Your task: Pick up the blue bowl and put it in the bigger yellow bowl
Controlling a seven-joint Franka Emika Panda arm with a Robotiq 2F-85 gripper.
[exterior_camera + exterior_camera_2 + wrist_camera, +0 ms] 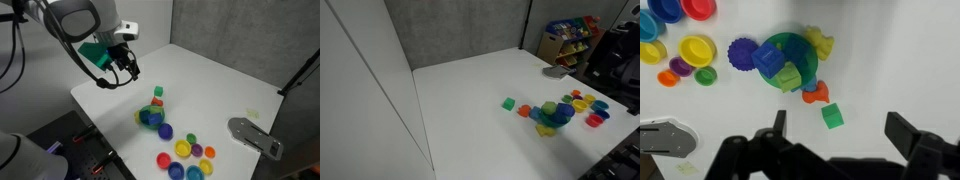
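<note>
The blue bowl (pixel 645 25) lies at the left edge of the wrist view, partly cut off; it also shows in an exterior view (pixel 195 170). The bigger yellow bowl (pixel 697 48) sits to its right, empty, and shows in an exterior view (pixel 183 148). A smaller yellow bowl (pixel 650 52) and a darker indigo bowl (pixel 665 8) lie close by. My gripper (pixel 843 128) is open and empty. It hangs high above the table (pixel 122 68), over a green cube (pixel 832 117), far from the bowls.
A teal bowl (pixel 790 60) holds toy blocks, with a purple gear (pixel 742 53) and an orange piece (pixel 815 95) beside it. Red (pixel 698 8), purple (pixel 680 67), orange (pixel 668 78) and green (pixel 705 76) bowls lie nearby. A grey metal part (pixel 255 135) lies near the table edge.
</note>
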